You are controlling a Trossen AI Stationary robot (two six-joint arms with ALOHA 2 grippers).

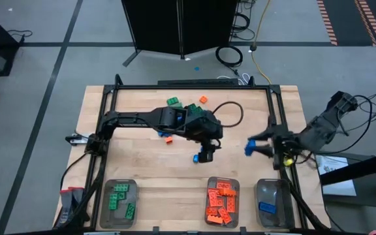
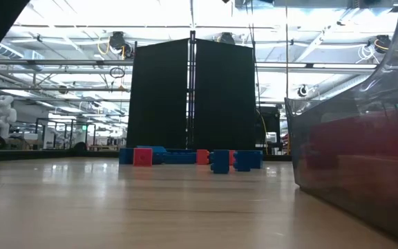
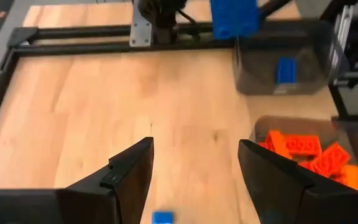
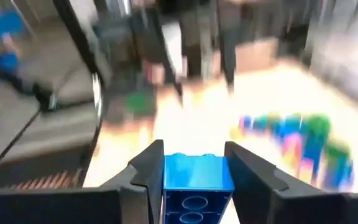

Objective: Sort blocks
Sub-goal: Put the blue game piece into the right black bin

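Wooden table point(image 1: 136, 163): right gripper point(image 4: 194, 163) pinches a blue block point(image 4: 197, 180) by its flat sides above the table's right edge; light, stiff, slick. Left gripper point(image 3: 194, 171) gapes, empty, over another blue block point(image 3: 162, 217) mid-table.

Right wrist view is smeared: the pile point(image 4: 297, 140) is just colour blobs, maybe blocks. Blue block point(image 3: 162, 218) under the left gripper point(image 3: 194, 174) is cut off. Arm hides part of the far pile in the high view.

Green blocks point(image 1: 121, 198), orange blocks point(image 1: 220, 201) and blue blocks point(image 1: 266, 207) lie in clear trays point(image 1: 104, 215) on the pale wood-grain tabletop point(image 1: 142, 156).
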